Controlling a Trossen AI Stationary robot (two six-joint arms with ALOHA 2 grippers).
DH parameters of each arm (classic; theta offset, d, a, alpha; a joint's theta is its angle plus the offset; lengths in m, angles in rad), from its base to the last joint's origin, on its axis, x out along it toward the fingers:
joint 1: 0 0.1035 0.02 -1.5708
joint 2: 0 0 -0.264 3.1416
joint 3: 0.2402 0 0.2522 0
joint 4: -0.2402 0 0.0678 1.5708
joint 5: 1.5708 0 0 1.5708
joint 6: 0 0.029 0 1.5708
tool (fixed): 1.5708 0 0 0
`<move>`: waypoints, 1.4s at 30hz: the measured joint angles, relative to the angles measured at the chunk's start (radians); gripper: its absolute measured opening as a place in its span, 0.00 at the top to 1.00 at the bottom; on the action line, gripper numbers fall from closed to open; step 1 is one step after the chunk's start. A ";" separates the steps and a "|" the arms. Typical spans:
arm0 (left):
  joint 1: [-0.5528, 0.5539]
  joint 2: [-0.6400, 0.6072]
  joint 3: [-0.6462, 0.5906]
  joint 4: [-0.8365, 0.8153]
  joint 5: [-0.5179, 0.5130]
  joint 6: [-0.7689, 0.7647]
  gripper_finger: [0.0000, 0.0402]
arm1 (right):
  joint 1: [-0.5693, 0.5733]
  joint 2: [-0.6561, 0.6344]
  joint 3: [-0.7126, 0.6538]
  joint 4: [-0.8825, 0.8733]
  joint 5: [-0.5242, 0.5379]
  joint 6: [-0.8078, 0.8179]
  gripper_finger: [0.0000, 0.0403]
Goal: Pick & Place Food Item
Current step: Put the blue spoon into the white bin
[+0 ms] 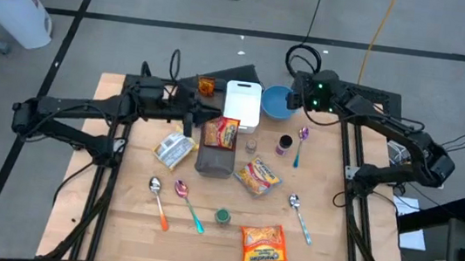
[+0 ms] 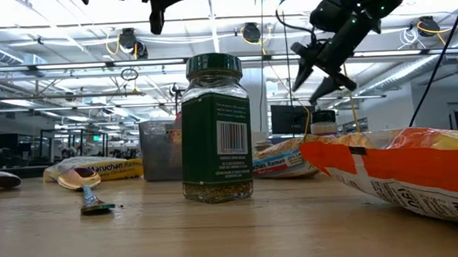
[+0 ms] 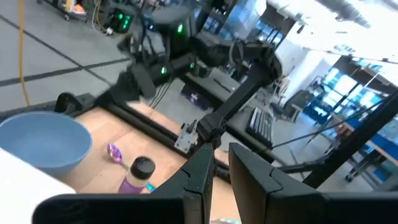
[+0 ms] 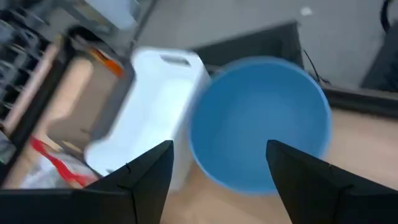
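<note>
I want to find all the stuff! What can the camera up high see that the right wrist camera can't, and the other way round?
Only the high view shows the spoons, such as the orange-handled spoon, the green-lidded spice jar and the orange noodle packet at the near edge of the table. Only the right wrist view shows the right end effector up close, fingers spread open with nothing between them. Both show the blue bowl beside the white plastic bin.
</note>
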 joint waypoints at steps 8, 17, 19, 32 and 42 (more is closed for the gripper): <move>0.090 -0.079 -0.002 -0.030 0.012 0.107 0.86 | 0.022 0.001 0.040 -0.348 0.046 0.123 0.38; 0.199 -0.152 0.000 -0.101 0.203 0.170 0.86 | 0.091 0.094 0.047 -0.414 0.136 0.405 0.38; 0.217 -0.165 -0.002 -0.139 0.257 0.168 0.86 | 0.109 0.136 0.047 -0.431 0.138 0.444 0.38; 0.229 -0.181 -0.002 -0.264 0.376 0.192 0.86 | 0.206 0.266 0.045 -0.540 0.216 0.610 0.38; 0.229 -0.181 -0.002 -0.278 0.376 0.203 0.86 | 0.197 0.264 0.014 -0.541 0.238 0.629 0.38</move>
